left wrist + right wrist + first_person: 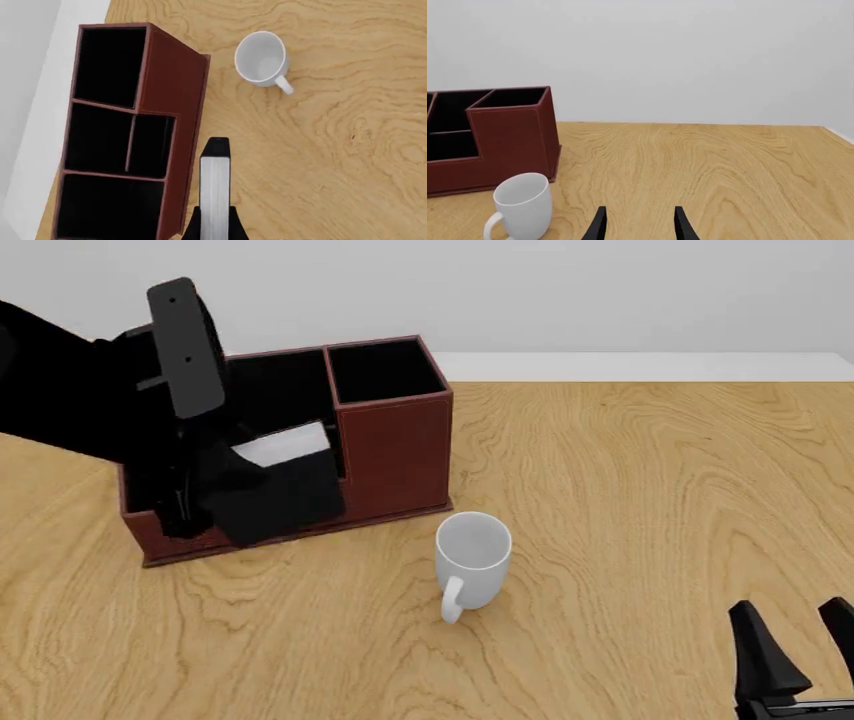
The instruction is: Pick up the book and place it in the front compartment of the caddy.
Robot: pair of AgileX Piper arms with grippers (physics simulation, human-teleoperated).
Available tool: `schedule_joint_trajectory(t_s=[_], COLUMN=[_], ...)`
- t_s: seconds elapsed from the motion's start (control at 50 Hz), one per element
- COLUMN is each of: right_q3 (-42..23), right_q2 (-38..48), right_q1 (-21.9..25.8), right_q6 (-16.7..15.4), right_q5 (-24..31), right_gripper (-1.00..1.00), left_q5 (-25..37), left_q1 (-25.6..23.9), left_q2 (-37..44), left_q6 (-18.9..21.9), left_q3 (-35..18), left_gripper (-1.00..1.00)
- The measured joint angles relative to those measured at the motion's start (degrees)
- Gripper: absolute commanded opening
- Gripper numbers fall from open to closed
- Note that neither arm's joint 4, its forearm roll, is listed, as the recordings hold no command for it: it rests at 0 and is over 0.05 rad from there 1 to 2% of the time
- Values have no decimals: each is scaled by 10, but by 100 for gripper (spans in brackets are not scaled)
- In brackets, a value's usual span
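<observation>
My left gripper [214,498] is shut on the book [280,490], black with white page edges, and holds it tilted in the air at the low front side of the caddy [394,445]. In the left wrist view the book's page edges [215,192] run between my fingers [194,227], just outside the caddy's reddish-brown front wall [175,100]. The black-lined compartments there hold nothing. My right gripper [801,650] is open and empty near the table's front right edge; it also shows in the right wrist view [640,225].
A white mug [474,552] stands upright on the wooden table just in front of the caddy's tall right compartment. It also shows in the left wrist view [261,59] and the right wrist view [524,204]. The table's far edge meets a white wall.
</observation>
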Motion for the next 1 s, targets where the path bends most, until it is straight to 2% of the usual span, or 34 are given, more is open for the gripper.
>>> schedule_joint_trajectory(t_s=[0.36, 0.56, 1.0], right_q3=[0, 0, 0], right_q2=[0, 0, 6], right_q1=[-4, -6, -10], right_q6=[7, 9, 8], right_q5=[-2, -3, -8], right_gripper=[100, 100, 100], left_q5=[9, 4, -63], left_q1=[48, 63, 107], left_q2=[33, 53, 77], left_q6=[89, 125, 189], left_q3=[-78, -126, -106], left_gripper=[-100, -100, -100])
